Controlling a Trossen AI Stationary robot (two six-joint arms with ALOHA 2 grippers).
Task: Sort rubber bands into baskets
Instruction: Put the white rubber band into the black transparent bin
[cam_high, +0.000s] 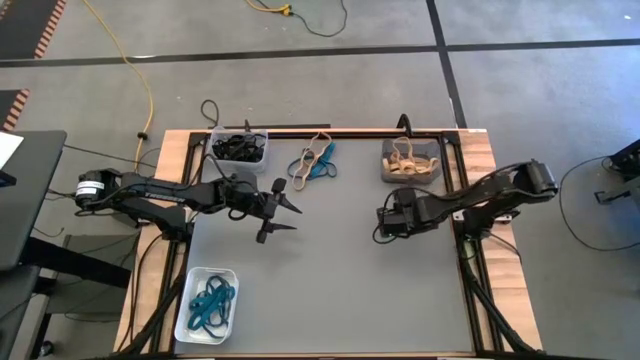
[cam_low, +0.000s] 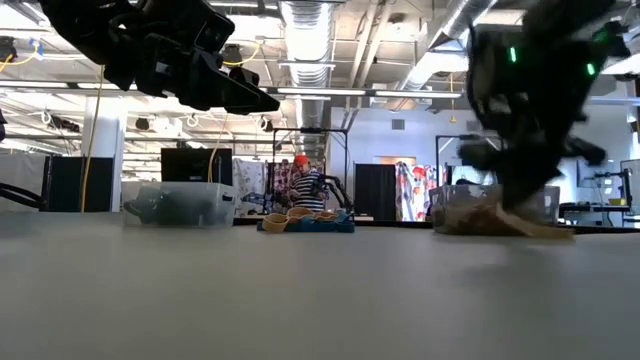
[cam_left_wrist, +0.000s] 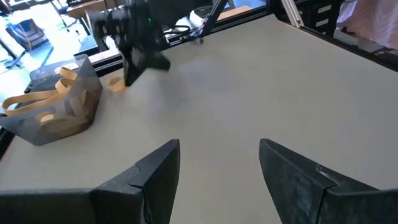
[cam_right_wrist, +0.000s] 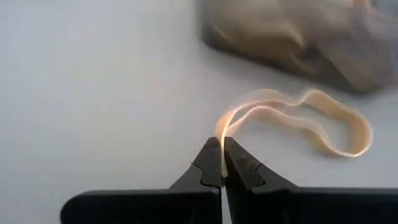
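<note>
My right gripper (cam_high: 381, 226) is right of the table's middle, just on the near side of the dark grey basket (cam_high: 410, 162) of tan bands, and is shut on a tan rubber band (cam_right_wrist: 298, 115). Left of the middle, my left gripper (cam_high: 283, 217) hangs open above the table with nothing between its fingers (cam_left_wrist: 155, 171). A clear basket (cam_high: 238, 148) at the far left holds black bands. A white basket (cam_high: 206, 303) at the near left holds teal ones. A small heap of loose tan and teal rubber bands (cam_high: 314, 163) lies on the table between the two far baskets. My right gripper pinches one spot of the tan band's loop (cam_right_wrist: 222, 138) between its two fingertips, which slant down at it from above. The strand rises into the tips. The rest of the loop (cam_right_wrist: 348, 134) trails out slack toward the dark grey basket and seems to lie on the table.
The grey tabletop is bare across the middle and the near right. A wooden frame (cam_high: 478, 160) with dark rails borders the table. A yellow cable (cam_high: 140, 75) runs over the floor beyond the far edge. In the low view a person (cam_low: 303, 183) sits far back in the room.
</note>
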